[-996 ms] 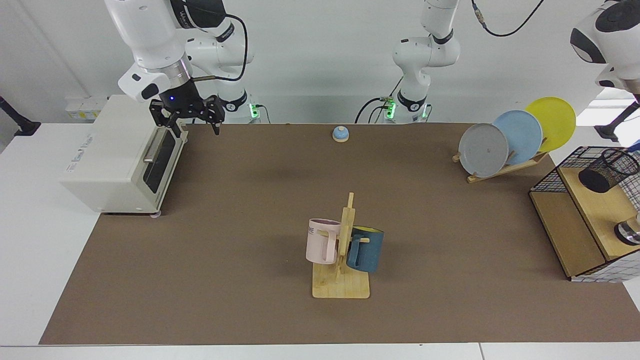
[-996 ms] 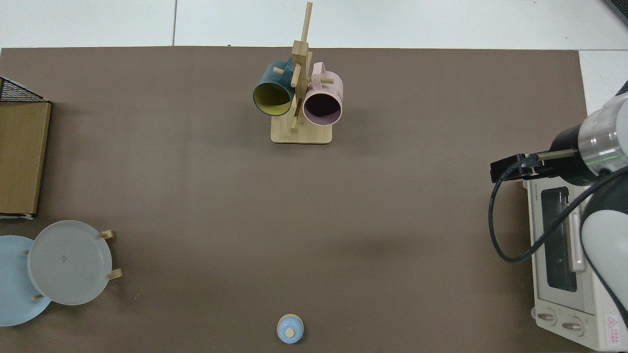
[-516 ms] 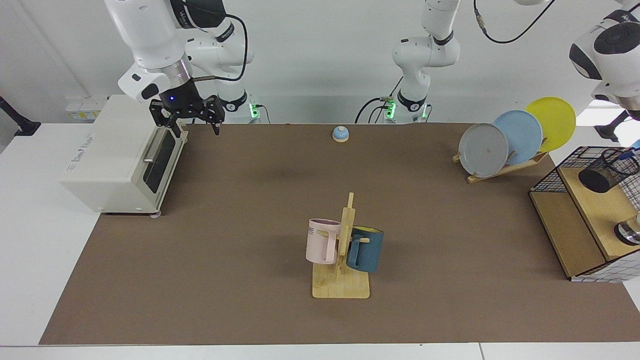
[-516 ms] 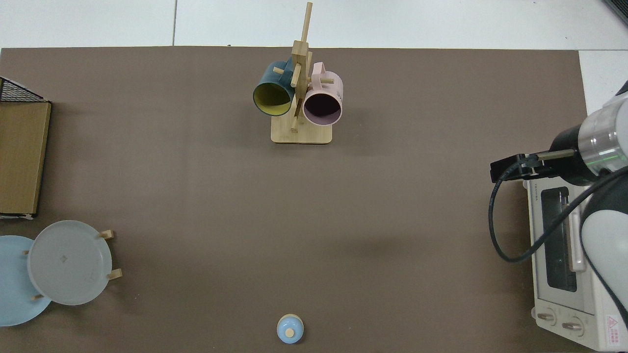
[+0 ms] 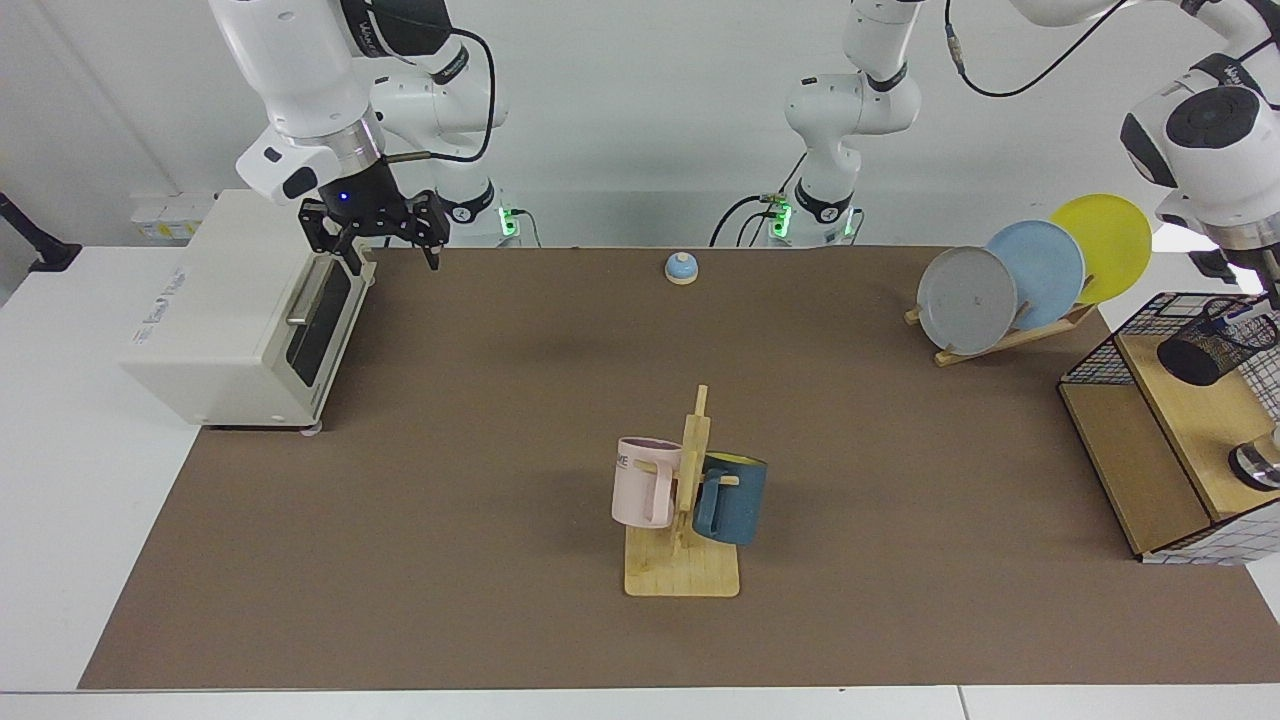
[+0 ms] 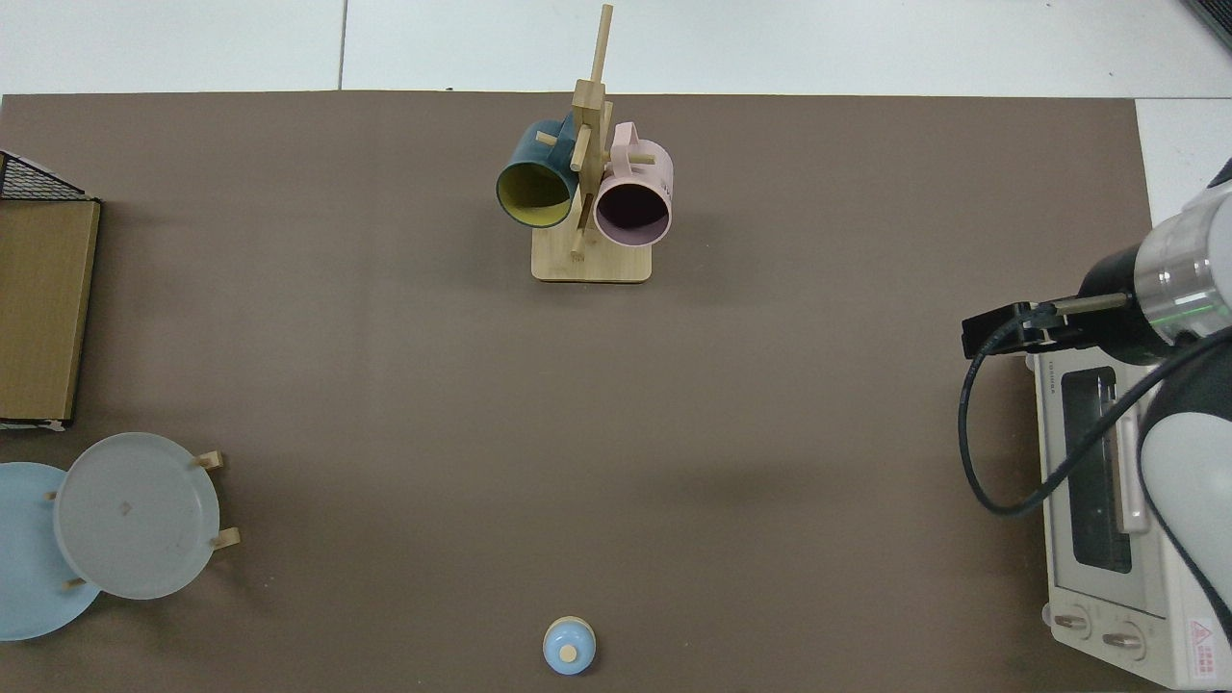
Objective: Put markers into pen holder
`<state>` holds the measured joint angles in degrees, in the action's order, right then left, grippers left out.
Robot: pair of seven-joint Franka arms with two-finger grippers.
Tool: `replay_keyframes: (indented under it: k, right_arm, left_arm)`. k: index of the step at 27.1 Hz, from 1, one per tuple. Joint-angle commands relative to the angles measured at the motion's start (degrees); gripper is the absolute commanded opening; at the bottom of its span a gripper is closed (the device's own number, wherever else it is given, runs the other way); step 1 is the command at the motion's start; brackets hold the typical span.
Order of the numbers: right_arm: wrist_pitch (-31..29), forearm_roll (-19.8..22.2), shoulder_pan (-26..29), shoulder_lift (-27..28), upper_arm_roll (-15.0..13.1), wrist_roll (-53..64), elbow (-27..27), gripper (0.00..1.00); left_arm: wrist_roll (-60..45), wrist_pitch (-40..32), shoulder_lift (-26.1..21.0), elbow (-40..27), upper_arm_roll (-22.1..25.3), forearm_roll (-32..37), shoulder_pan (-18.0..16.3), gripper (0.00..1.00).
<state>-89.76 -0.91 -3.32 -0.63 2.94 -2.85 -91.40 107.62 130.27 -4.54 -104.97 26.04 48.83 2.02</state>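
A: So, where is everything?

B: The pen holder (image 5: 1215, 346) sits on the wire shelf (image 5: 1150, 440); the left gripper (image 5: 1268, 296) is above it, fingers and marker unclear. The right gripper (image 5: 372, 232) waits spread by the toaster oven (image 5: 235, 310).

A: Advice?

B: Descend straight over the rim, slowly.

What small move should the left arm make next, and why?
Probably lower the left gripper straight down: it hangs just above the mouth of the pen holder; any marker is hidden. The right gripper waits, open, by the toaster oven.

left claw (image 5: 1272, 296) cut by frame edge, marker unseen in pen holder (image 5: 1215, 342)
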Motion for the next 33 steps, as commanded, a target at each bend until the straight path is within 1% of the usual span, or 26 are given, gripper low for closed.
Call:
replay_keyframes:
  k: [1,12,29,30,31,32,33]
  right_arm:
    - [0.7,-0.4,0.6,-0.2,0.5,-0.9,0.3,1.00]
    - [0.7,-0.4,0.6,-0.2,0.5,-0.9,0.3,1.00]
    - [0.8,-0.4,0.6,-0.2,0.5,-0.9,0.3,1.00]
    - [0.7,-0.4,0.6,-0.2,0.5,-0.9,0.3,1.00]
    - [0.8,-0.4,0.6,-0.2,0.5,-0.9,0.3,1.00]
    - [0.7,-0.4,0.6,-0.2,0.5,-0.9,0.3,1.00]
    - [0.7,-0.4,0.6,-0.2,0.5,-0.9,0.3,1.00]
  left_arm:
    - [-1.4,2.4,0.8,-2.1,2.3,0.7,1.3,0.00]
    - [-2.2,3.2,1.2,-4.9,2.5,0.5,1.3,0.00]
    - [-2.7,3.1,1.4,-5.1,2.6,-0.8,1.2,0.00]
    - [-2.7,3.1,1.4,-5.1,2.6,-1.0,1.2,0.09]
    - [-2.7,3.0,1.4,-5.0,2.6,-1.0,1.2,0.28]
    - [-2.7,2.8,1.4,-5.0,2.6,-1.1,1.2,0.49]
    - [-2.8,2.7,1.4,-5.0,2.6,-1.1,1.2,0.66]
